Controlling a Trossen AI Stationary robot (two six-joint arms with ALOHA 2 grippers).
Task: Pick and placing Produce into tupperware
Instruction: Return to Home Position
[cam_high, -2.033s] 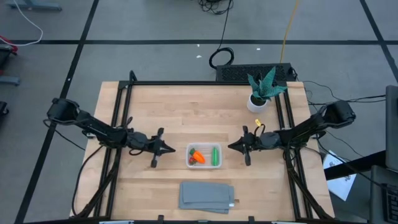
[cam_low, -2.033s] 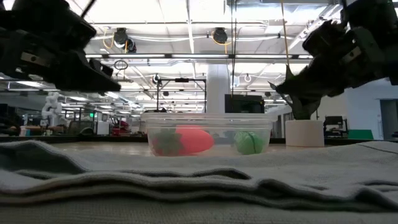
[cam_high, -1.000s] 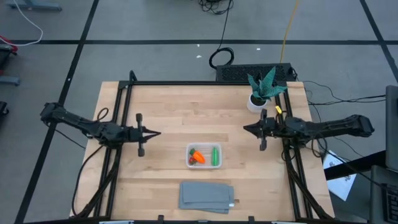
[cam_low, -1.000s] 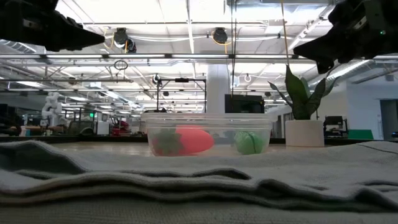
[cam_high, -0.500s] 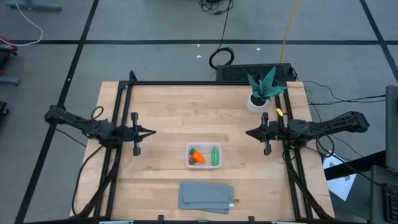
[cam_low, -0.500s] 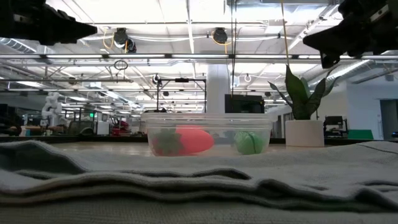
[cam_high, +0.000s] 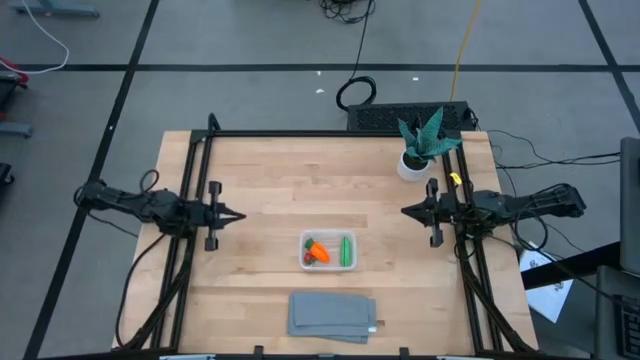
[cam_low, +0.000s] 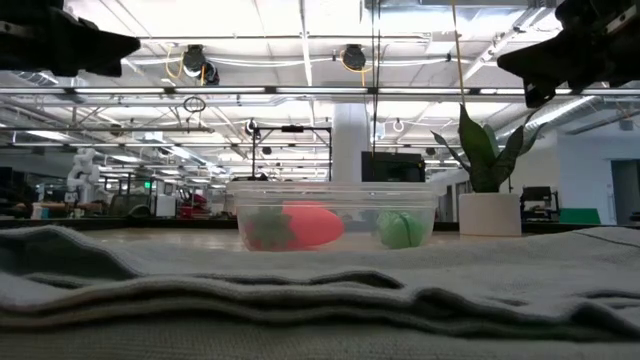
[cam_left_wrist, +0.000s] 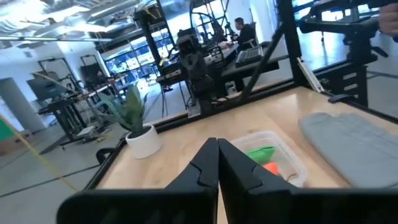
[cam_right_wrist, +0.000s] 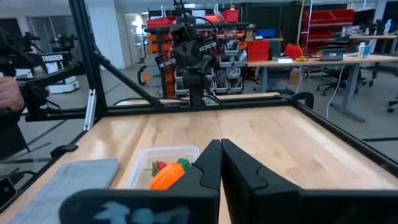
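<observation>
At mid-table (cam_high: 290, 180), well apart from both arms: tupperware (cam_high: 328, 237), upright, near the grey cloth (cam_high: 332, 314), with carrot (cam_high: 317, 248), green pod (cam_high: 346, 247) and red berry (cam_low: 310, 223) all inside. Judged light, thin-walled and springy, apt to skid on smooth wood; best taken by the rim of a long wall, gently, without bowing it. Toy pieces probably hard, slick, ready to roll; best pinched across the middle. Left gripper (cam_high: 237, 216) clenched on nothing, out by the left rail; right gripper (cam_high: 405, 211) likewise closed and empty, near the potted plant (cam_high: 420, 150).
</observation>
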